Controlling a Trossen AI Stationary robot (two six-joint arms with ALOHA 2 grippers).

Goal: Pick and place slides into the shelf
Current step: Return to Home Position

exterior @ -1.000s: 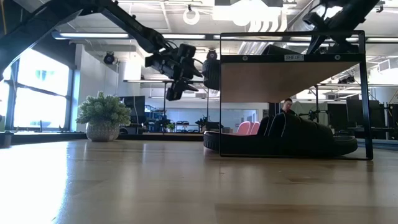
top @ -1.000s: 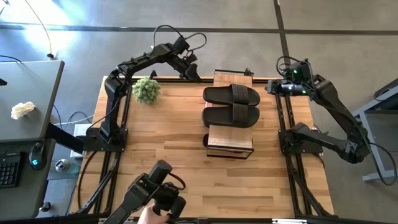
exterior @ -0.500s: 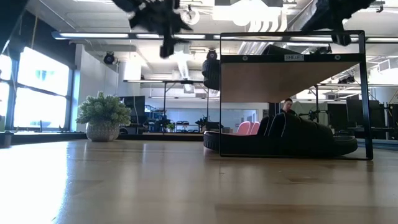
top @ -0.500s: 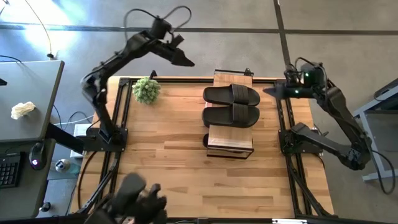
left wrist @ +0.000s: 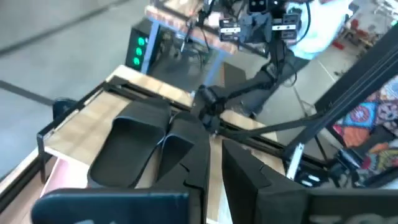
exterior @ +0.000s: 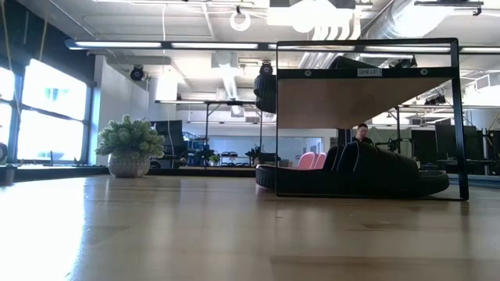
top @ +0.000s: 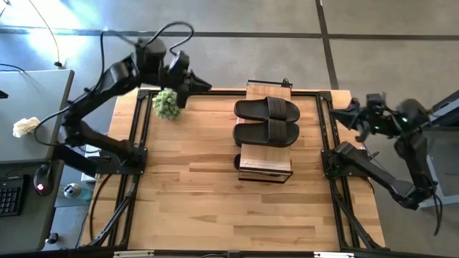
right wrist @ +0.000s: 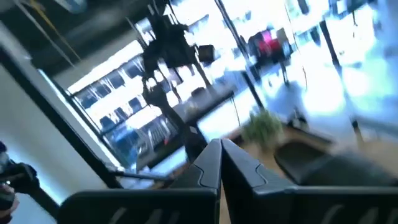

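The shelf stands on the table's far middle. Two black slides lie side by side, soles down, on its light-wood top. Under the top, more black slides rest on the table, with pale pink slides behind them. My left gripper hangs shut in the air above the far left corner, left of the shelf, holding nothing; its fingers point toward the shelf. My right gripper is shut and empty, its fingers above the table's right edge.
A small potted plant stands at the far left corner, below my left gripper. The wooden table is bare over its near half. A desk with a keyboard stands beyond the left edge.
My left gripper has risen out of the low view and drawn back from the shelf toward the table's left edge. My right gripper has also risen and swung away to the right, its fingers still above the table's right edge. The slides and shelf have stayed put.
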